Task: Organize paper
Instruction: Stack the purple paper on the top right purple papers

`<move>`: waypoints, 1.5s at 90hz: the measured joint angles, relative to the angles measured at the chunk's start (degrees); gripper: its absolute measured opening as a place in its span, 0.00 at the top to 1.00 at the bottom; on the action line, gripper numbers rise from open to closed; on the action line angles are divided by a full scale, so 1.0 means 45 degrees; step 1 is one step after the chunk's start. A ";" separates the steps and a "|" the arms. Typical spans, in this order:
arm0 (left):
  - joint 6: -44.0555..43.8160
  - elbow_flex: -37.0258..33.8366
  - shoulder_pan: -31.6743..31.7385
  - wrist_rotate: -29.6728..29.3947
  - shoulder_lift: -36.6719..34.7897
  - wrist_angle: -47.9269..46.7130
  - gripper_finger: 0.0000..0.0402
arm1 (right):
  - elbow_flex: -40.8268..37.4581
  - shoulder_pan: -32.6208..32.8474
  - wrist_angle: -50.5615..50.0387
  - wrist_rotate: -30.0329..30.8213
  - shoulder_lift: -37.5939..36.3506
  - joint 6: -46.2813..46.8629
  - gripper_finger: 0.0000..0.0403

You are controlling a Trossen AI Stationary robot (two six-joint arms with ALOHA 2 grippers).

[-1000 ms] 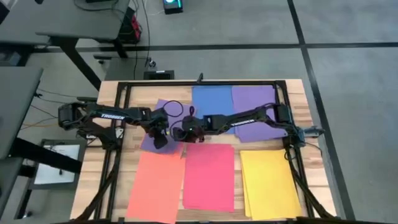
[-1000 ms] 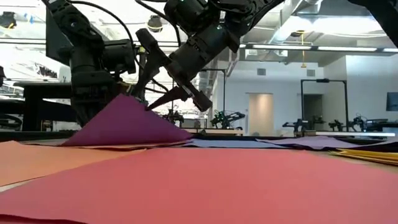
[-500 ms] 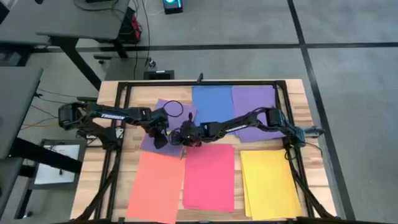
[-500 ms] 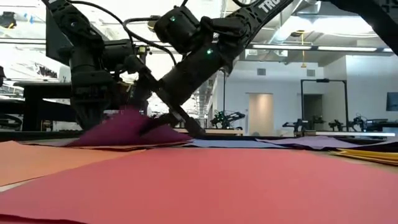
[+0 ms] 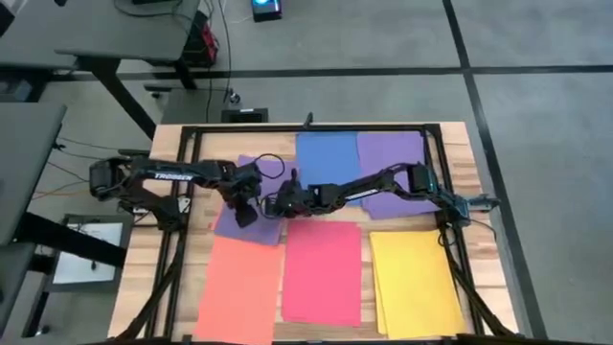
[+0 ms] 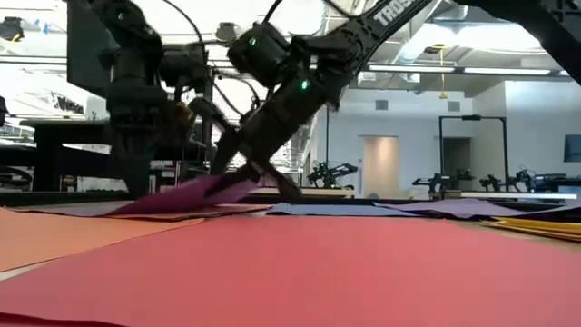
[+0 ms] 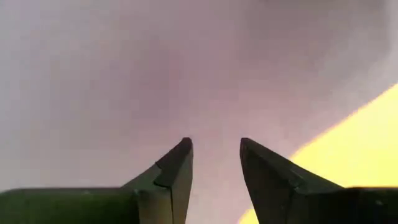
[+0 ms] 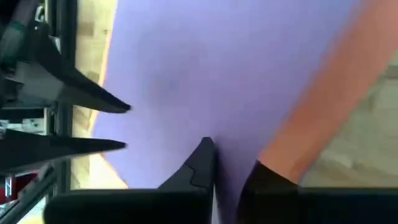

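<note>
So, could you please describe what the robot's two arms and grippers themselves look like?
Both arms are dark, slim and jointed, with white lettering along the links. The left gripper has two dark, tapered, pointed fingers; the right gripper has the same wedge-shaped fingers. Thin black cables loop near the wrists, and small green lights glow on the right arm in the low view.

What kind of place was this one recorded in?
Probably a robotics lab or workshop: other robot arms on benches across the room, a concrete floor around the wooden table, and ceiling strip lights.
</note>
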 joint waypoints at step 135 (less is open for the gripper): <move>0.0118 0.3324 0.0316 -0.2669 -0.3150 -0.2230 0.71 | -0.9235 -0.9253 -1.2435 -0.0125 -1.2187 -0.5800 1.00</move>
